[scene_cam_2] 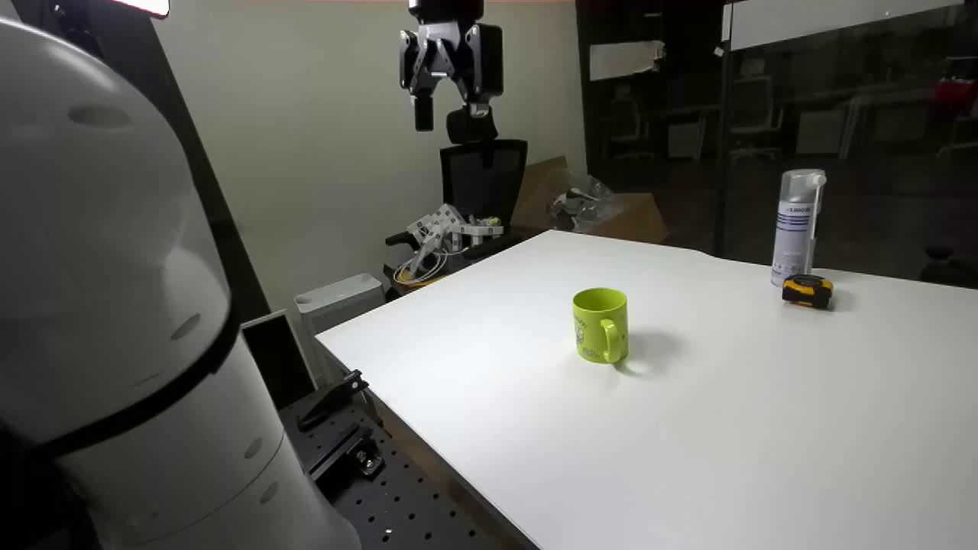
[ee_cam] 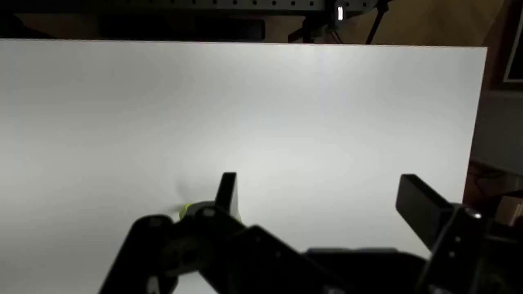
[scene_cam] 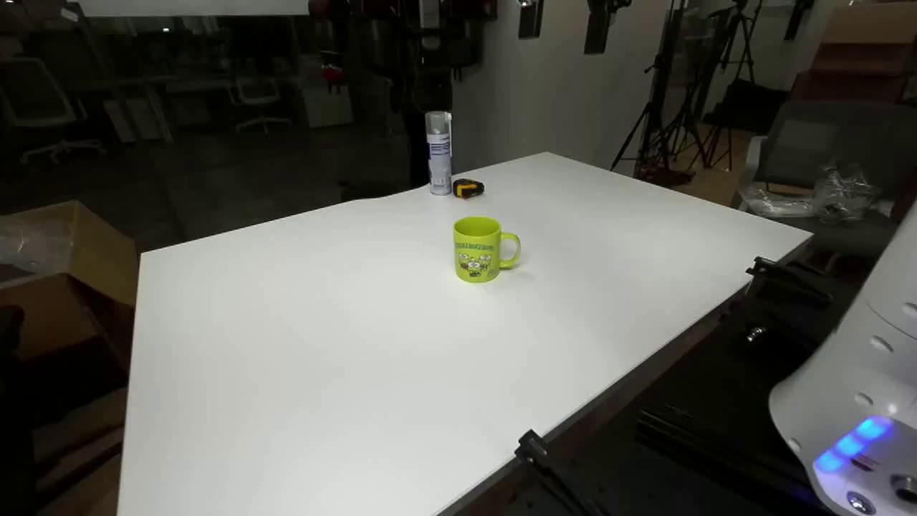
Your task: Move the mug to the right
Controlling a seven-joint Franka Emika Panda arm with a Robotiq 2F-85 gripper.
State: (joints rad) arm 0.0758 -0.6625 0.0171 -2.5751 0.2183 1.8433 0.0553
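The lime-green mug [scene_cam: 476, 251] stands upright on the white table [scene_cam: 301, 344], its handle pointing right in this exterior view. It also stands near the middle in an exterior view [scene_cam_2: 588, 330] with the handle towards the camera. In the wrist view only a thin green edge of the mug [ee_cam: 184, 210] shows; the left finger hides the rest. My gripper [ee_cam: 320, 192] is open with nothing between its fingers. It hangs high above the table, seen at the top of both exterior views [scene_cam: 564, 30] [scene_cam_2: 451, 113], well apart from the mug.
A pale spray can [scene_cam: 440, 161] stands at the table's far edge beside a black-and-yellow tape measure [scene_cam: 468, 188]; both also show in an exterior view as the can [scene_cam_2: 793, 237] and tape measure [scene_cam_2: 807, 292]. Black clamps [scene_cam: 534, 448] sit along the table edge near the robot base.
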